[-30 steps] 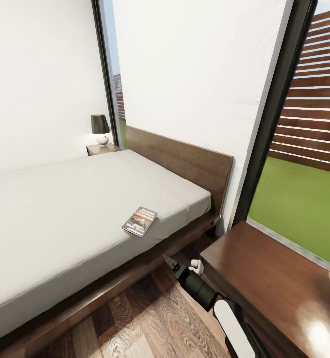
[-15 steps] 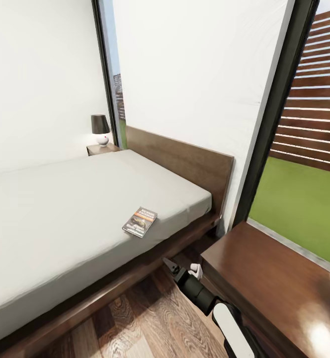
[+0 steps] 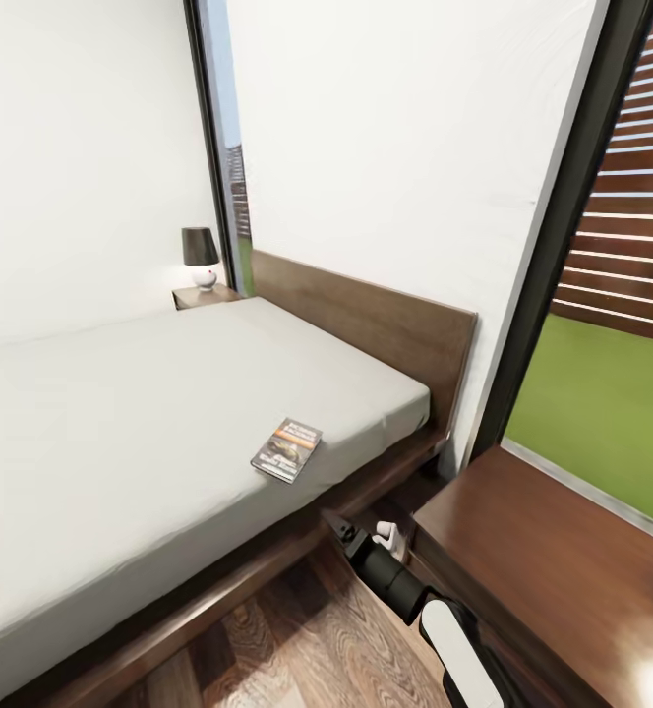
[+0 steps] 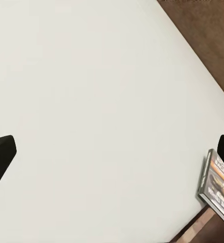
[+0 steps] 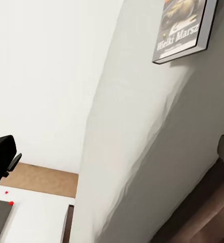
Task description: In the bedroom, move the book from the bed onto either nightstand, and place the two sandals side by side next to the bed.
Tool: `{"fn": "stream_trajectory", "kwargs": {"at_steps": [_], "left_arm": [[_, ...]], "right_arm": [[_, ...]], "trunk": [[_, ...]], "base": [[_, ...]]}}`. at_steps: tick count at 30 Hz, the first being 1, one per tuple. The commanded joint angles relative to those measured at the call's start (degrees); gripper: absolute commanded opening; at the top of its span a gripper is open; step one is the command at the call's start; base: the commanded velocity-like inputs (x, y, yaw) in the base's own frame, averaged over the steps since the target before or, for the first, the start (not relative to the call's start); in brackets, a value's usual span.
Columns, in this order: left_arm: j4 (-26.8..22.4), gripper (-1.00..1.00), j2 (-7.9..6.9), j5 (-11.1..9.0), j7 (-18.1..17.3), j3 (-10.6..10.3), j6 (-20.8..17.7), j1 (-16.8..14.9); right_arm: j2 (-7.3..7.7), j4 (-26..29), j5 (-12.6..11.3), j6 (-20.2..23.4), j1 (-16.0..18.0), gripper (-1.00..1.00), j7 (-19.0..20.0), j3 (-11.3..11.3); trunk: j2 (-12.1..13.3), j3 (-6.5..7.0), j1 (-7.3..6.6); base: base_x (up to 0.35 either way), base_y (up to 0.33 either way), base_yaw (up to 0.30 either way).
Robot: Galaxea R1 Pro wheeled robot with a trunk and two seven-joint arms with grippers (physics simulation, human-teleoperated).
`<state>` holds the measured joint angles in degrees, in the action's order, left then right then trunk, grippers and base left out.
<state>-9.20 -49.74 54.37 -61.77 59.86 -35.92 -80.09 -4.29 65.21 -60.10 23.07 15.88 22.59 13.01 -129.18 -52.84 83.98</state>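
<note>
You've rolled a bit closer, the thin dark orange-banded paperback (image 3: 287, 449) still sits near the grey mattress's (image 3: 120, 413) edge, left gripper (image 4: 112, 157) fingers apart, right gripper (image 3: 344, 528) can't tell.

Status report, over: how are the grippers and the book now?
Right gripper low beside bed frame, state unclear. Book flat on bed, untouched. Nothing on it.

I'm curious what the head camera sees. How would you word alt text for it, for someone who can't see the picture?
A small book lies near the edge of a grey-mattressed bed, with the robot's right claw low beside the bed frame over the wood floor. A dark nightstand stands at right under a window, and another with a lamp at the far side.
</note>
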Motion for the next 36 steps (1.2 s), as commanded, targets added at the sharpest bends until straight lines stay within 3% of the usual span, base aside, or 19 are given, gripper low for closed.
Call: {"fn": "stream_trajectory", "kwargs": {"at_steps": [1,31,36], "left_arm": [[0.0,1.0,-0.01,0.5,-0.3,0.5,-0.5,-0.1],[0.0,1.0,0.1,0.4,-0.1,0.4,-0.5,-0.1],[0.3,1.0,1.4,0.3,-0.6,0.4,-0.5,-0.1]], "right_arm": [[-0.02,0.0,-0.5,0.4,0.0,1.0,0.0,0.0],[0.07,-0.3,-0.7,0.4,0.0,1.0,0.0,-2.6],[0.03,-0.3,-0.7,0.4,0.0,1.0,0.0,-2.4]], "trunk": [[0.0,-0.06,0.0],[0.0,-0.06,0.0],[0.0,-0.06,0.0]], "base": [[0.13,0.119,0.0],[0.102,0.047,0.0],[0.018,0.0,0.0]]}}
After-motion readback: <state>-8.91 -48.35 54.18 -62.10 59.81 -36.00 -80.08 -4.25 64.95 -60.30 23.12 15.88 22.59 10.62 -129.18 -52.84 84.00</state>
